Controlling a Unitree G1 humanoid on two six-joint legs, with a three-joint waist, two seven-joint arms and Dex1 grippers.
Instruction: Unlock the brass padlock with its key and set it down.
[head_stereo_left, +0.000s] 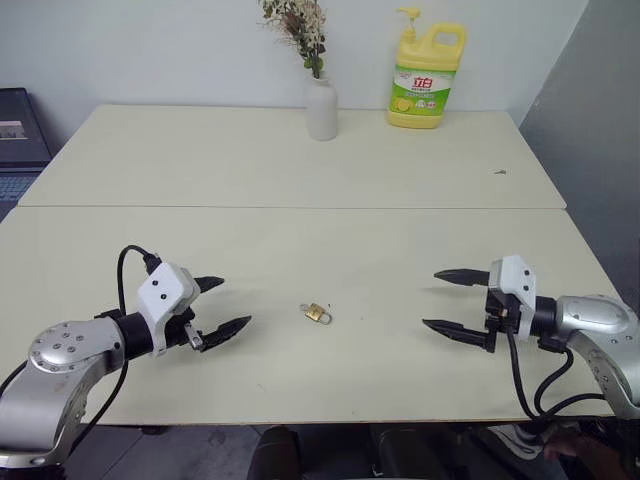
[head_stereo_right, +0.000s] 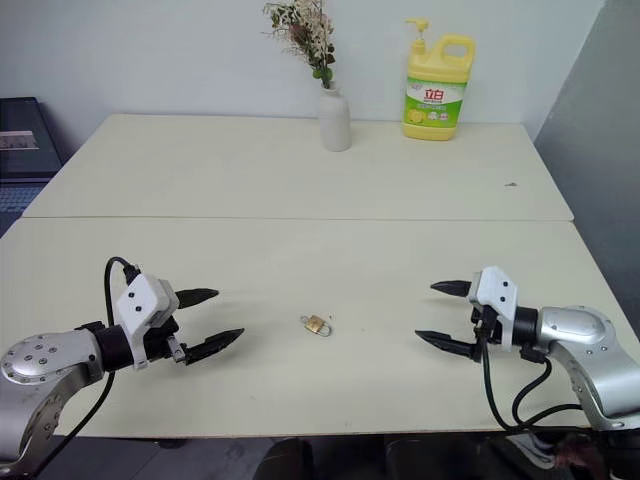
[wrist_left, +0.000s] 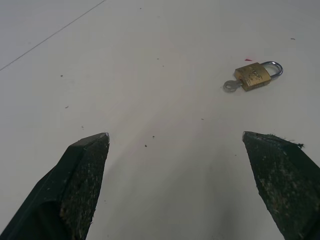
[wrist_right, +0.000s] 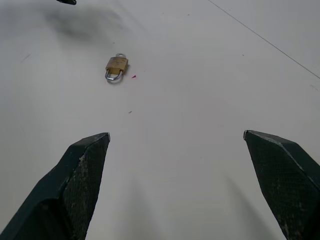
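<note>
Where pincers gape, brass padlock between

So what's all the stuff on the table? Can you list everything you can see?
brass padlock: one, golden with a silvery shackle, lying flat on the near table between the two grippers, touched by neither
key: one, silvery, sticking out of the padlock's bottom end
vase: one, white, with dried flowers in it, at the far edge of the far table
detergent bottle: one, yellow with a green label and a pump top, beside the vase at the far edge
tables: two, pale cream, pushed together along a seam
left gripper: one, black fingers, open, low over the near table
right gripper: one, black fingers, open, low over the near table
</note>
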